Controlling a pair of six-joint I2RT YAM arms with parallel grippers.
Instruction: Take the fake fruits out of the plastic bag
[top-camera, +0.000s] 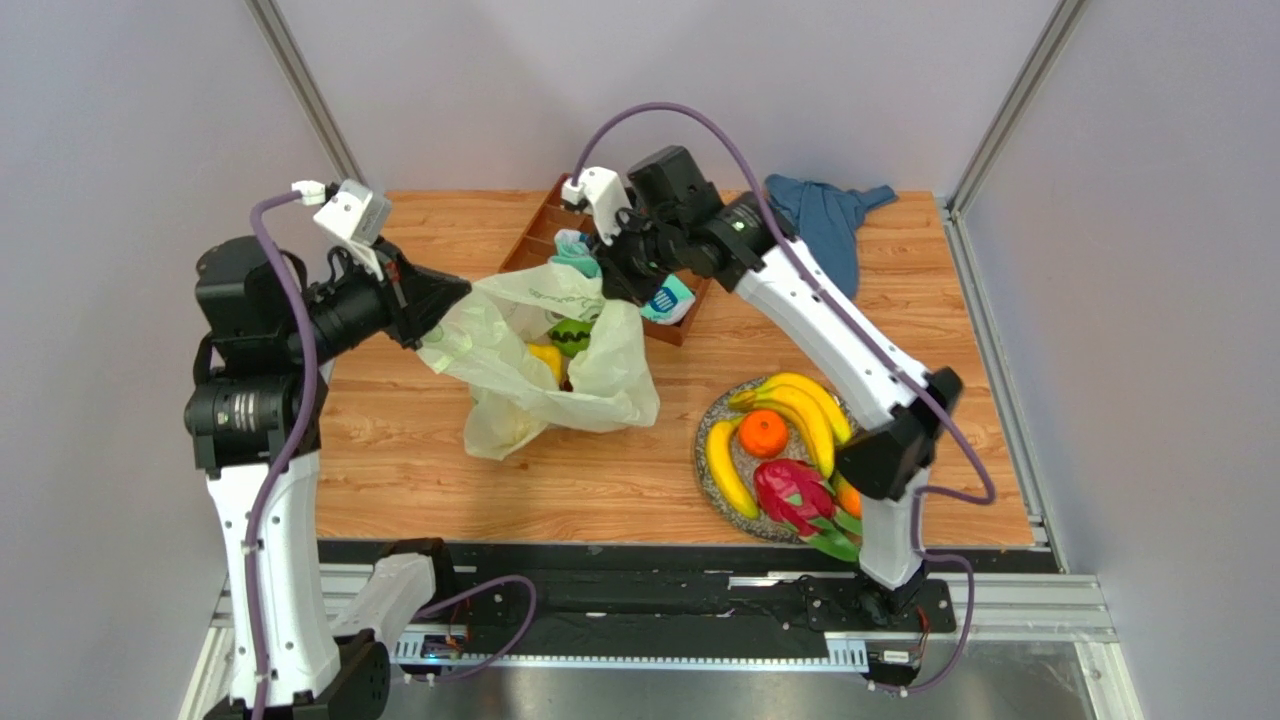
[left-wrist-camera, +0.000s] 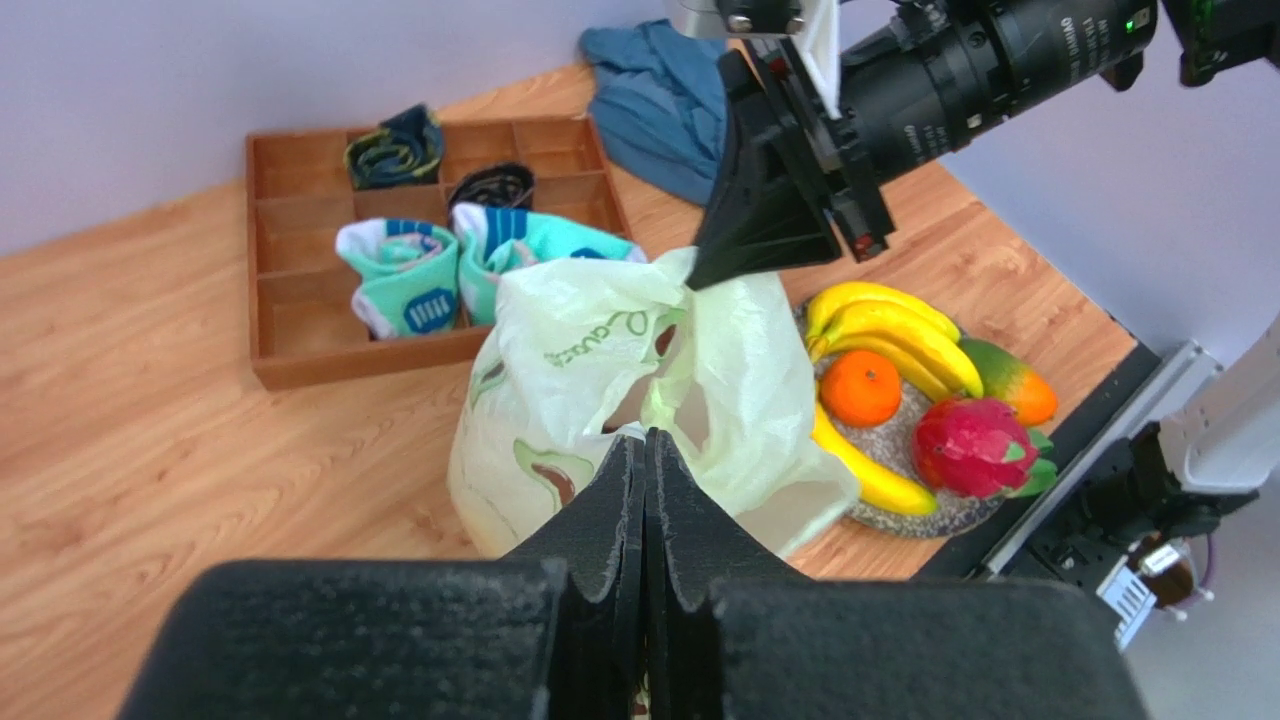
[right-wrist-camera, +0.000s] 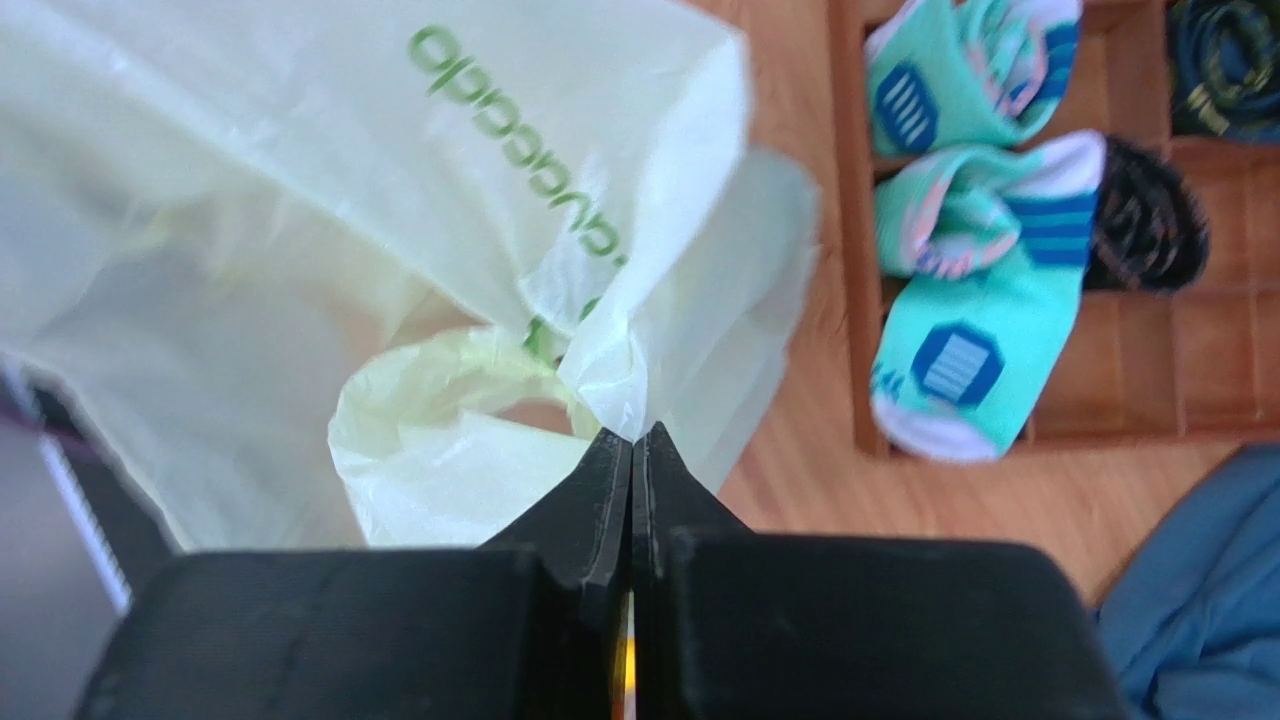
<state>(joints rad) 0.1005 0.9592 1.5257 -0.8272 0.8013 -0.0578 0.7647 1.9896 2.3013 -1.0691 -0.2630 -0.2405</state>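
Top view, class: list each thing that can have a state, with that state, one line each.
plastic bag, held up by both claws, mouth open
fake fruits, some on plate, some in bag
left claw, shut on plastic bag
right claw, shut on plastic bag
wooden tray, holds rolled socks
blue cloth, crumpled

Top view: high above the near edge, looking down on the whole counter (top-camera: 391, 450). Wrist views: close along left end effector (left-wrist-camera: 646, 446) and right end effector (right-wrist-camera: 633, 435); all share the plastic bag (top-camera: 601, 375).
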